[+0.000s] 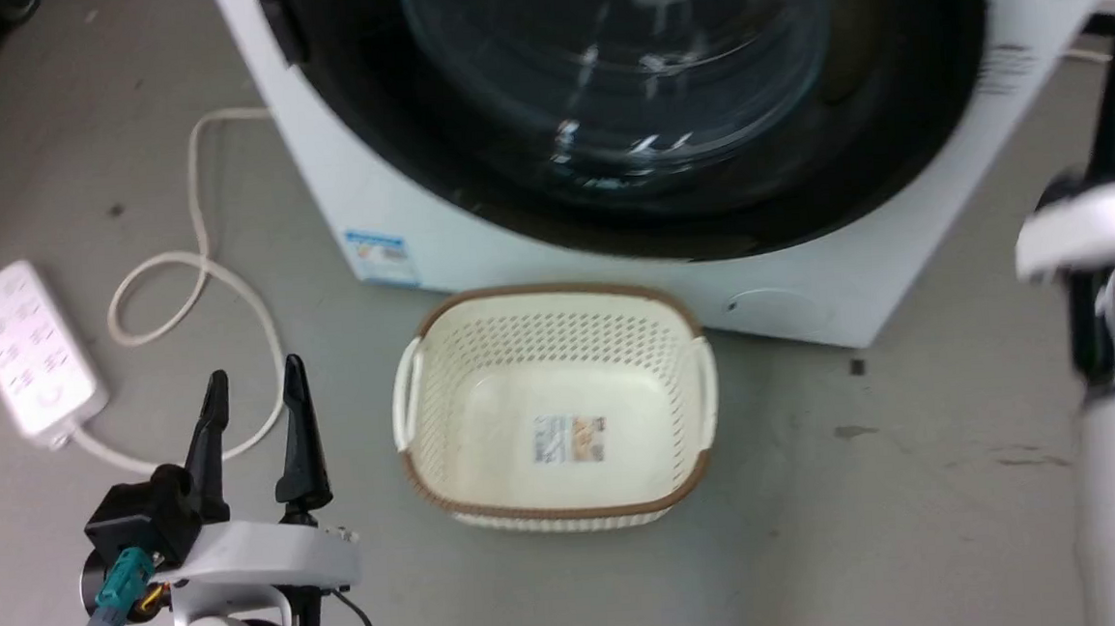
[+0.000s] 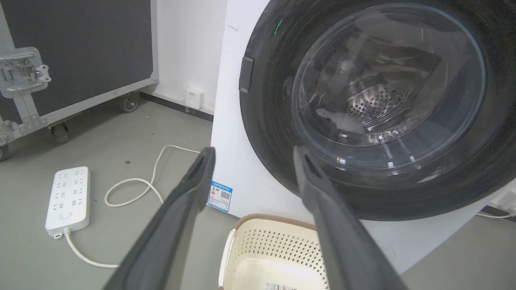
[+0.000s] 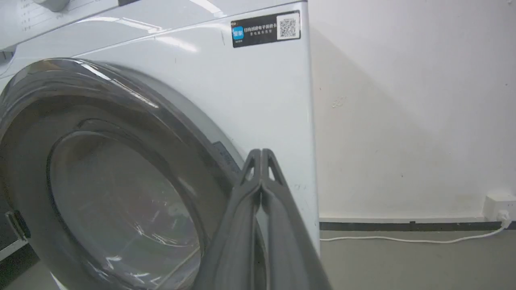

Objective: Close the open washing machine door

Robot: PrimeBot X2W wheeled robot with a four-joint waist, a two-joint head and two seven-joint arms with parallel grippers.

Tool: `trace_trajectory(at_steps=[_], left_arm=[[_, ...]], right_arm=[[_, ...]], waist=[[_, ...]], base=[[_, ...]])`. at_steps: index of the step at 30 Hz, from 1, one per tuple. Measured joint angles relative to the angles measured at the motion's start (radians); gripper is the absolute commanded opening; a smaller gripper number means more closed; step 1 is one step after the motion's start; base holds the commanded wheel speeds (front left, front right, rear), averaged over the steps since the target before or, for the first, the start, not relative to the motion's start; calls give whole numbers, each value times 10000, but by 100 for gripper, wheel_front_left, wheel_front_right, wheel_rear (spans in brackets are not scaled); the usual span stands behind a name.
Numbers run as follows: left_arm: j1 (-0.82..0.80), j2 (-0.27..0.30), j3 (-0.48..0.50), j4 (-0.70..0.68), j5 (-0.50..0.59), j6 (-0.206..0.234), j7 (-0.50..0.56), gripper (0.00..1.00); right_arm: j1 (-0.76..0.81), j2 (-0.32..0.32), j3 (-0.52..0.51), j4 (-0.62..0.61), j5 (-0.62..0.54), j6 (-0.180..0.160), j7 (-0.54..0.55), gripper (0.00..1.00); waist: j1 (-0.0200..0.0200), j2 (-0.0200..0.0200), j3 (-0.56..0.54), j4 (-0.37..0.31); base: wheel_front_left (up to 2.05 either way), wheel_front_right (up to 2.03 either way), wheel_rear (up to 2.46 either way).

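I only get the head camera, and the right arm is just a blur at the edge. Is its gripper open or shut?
Observer: Shut. The right wrist view shows the right gripper with both fingers pressed together, holding nothing.
Operator: Is it touching the door?
Observer: In that view its tips sit beside the rim of the washing machine door, in front of the white panel. I cannot tell whether they touch.
Operator: What's behind the glass?
Observer: The left wrist view shows a steel drum full of little holes.
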Motion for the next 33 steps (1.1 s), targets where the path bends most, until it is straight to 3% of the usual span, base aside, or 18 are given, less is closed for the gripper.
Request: trace_trajectory(at_steps=[11, 23, 24, 25, 33], left_arm=[[469, -13, -27, 109, 395, -79, 0, 100], [822, 29, -343, 324, 479, -94, 270, 100], [848, 38, -360, 336, 479, -94, 290, 100], [874, 56, -382, 345, 481, -94, 349, 100], [946, 244, -704, 546, 750, -75, 579, 100]], right_arm=[[4254, -8, 1555, -1469, 780, 0, 2, 0], [6311, -8, 2307, -1475, 1329, 0, 23, 0], [6380, -8, 2320, -1469, 1331, 0, 81, 36], [6427, -8, 2326, -1459, 1331, 0, 109, 100], [6581, -8, 2399, -1507, 1323, 0, 186, 100]], waist=[[0, 0, -1287, -1167], [2, 0, -1909, -1467], [3, 0, -1927, -1473], [3, 0, -1939, -1475], [3, 0, -2002, -1399]], base=[[0, 0, 0], [0, 0, 0], [0, 0, 0], [0, 0, 0], [0, 0, 0]])
